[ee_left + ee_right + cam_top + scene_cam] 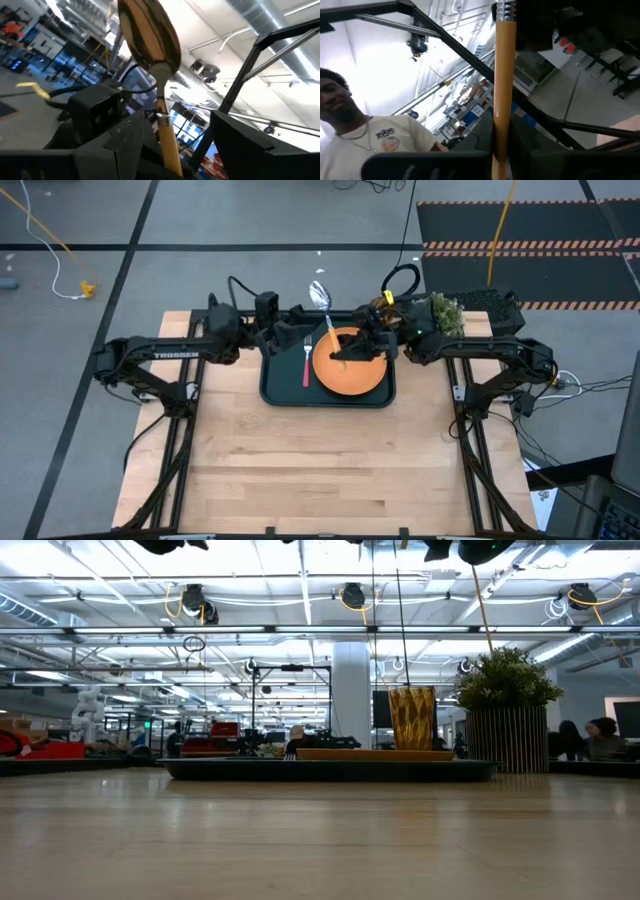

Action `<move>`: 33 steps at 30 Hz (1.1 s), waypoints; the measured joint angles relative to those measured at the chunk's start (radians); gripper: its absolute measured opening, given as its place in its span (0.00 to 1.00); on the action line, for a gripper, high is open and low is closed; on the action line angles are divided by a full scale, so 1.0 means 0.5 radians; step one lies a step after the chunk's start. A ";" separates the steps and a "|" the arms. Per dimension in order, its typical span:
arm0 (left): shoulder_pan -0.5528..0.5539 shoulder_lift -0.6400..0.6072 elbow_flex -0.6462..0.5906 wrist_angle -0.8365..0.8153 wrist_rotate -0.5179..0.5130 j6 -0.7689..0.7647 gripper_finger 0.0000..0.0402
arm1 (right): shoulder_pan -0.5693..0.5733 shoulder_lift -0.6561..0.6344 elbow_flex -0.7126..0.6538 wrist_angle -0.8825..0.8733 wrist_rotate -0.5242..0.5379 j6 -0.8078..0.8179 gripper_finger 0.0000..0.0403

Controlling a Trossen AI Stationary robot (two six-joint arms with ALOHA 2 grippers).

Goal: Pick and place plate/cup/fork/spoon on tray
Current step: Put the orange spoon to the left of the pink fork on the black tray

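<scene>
The right jaws are clenched on the lower end of the spoon, while the left jaws stand released, spread to either side of the same handle with a gap showing on each side. The spoon has a shiny silver bowl that mirrors the ceiling, a ribbed metal collar and a smooth orange-yellow handle. It is held up bowl-first over the far part of the dark green tray, where the orange plate and red-handled fork lie.
</scene>
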 joint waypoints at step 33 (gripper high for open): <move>0.021 0.381 0.513 0.141 0.526 0.041 0.21 | 0.039 0.002 -0.018 0.309 -0.208 0.158 0.03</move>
